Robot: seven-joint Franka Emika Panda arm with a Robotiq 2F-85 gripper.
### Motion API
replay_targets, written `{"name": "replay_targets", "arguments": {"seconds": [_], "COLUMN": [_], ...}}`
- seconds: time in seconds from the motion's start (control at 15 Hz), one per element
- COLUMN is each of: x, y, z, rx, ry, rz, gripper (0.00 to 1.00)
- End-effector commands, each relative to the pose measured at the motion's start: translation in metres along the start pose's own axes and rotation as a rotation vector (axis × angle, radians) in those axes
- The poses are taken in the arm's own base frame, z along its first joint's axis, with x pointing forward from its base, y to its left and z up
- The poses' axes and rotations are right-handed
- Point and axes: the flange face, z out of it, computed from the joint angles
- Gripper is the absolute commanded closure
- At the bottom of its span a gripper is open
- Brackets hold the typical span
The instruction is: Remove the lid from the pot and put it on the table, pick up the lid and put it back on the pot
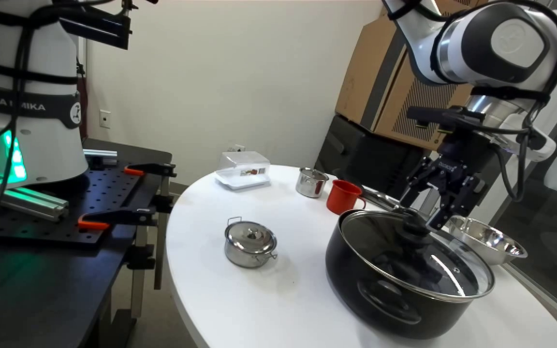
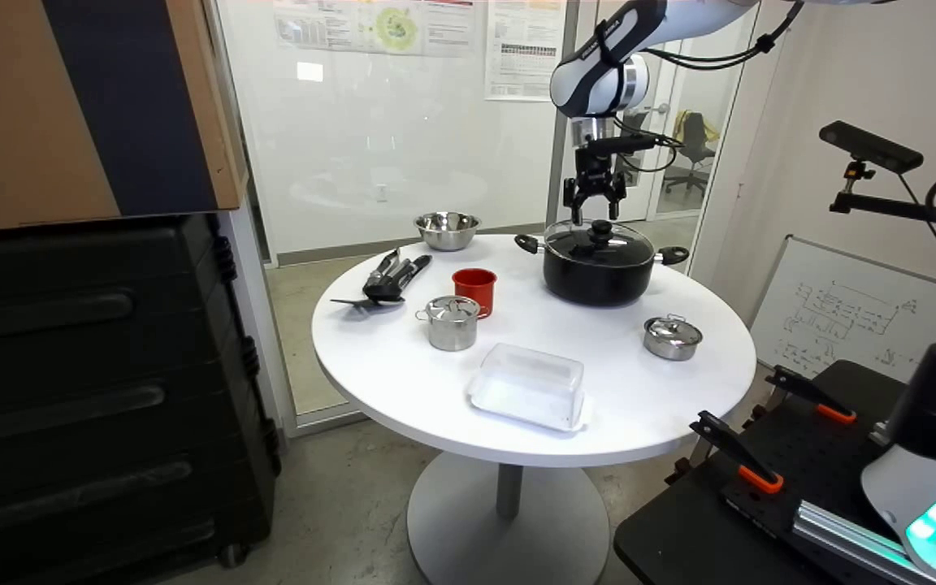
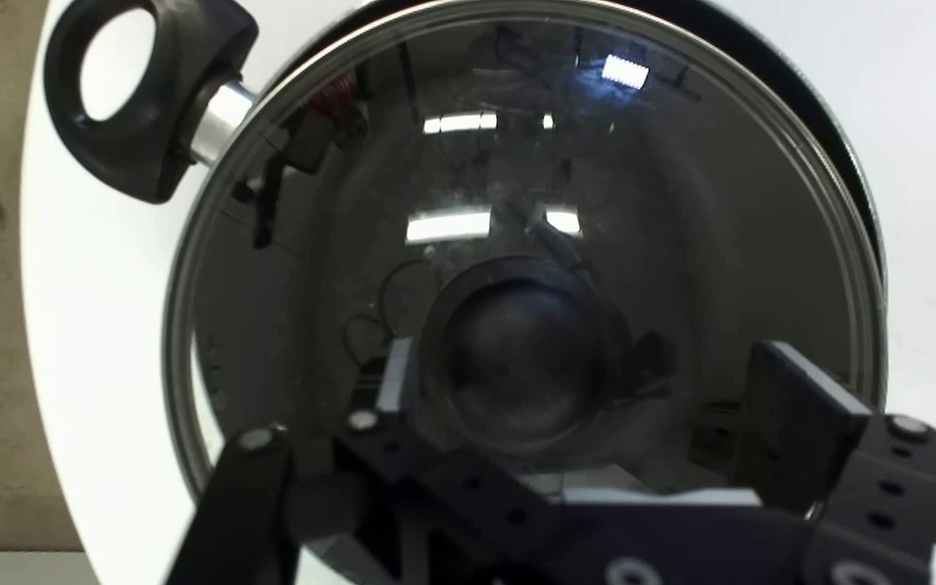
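Note:
The lid (image 1: 380, 237) is clear glass with a metal rim and a dark knob. It rests on the black pot (image 1: 380, 314), which stands on the white round table (image 1: 293, 309). In the wrist view the lid (image 3: 517, 203) fills the middle, and a dark crescent of pot rim (image 3: 813, 101) shows past its upper right edge. My gripper (image 1: 416, 212) is open and empty just above the lid, close to the knob. In the wrist view the gripper (image 3: 602, 370) has the knob near its left finger and a wide gap to its right finger. The gripper (image 2: 595, 216) points down.
A small silver tin (image 1: 249, 244), a red mug (image 1: 343, 197), a steel cup (image 1: 310, 183) and a clear plastic box (image 1: 244, 169) stand on the table. A steel bowl (image 2: 447, 231) and black utensils (image 2: 391, 280) are also there. A glass wall (image 2: 403, 138) stands behind.

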Motion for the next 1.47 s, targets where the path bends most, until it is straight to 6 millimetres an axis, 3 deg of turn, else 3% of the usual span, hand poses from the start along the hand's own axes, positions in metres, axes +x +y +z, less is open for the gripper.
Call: {"name": "replay_targets", "arguments": {"seconds": [0.0, 0.13, 0.53, 1.4], "x": [0.0041, 0.0045, 0.0048, 0.0024], "y": [-0.0031, -0.0030, 0.0019, 0.0051], "z": [0.0049, 0.0079, 0.0068, 0.0035], "rx": [0.016, 0.015, 0.011, 0.077], "ry": [-0.026, -0.030, -0.027, -0.048], "rz": [0.012, 0.012, 0.021, -0.004], "gripper": [0.28, 0.32, 0.75, 0.75]}}
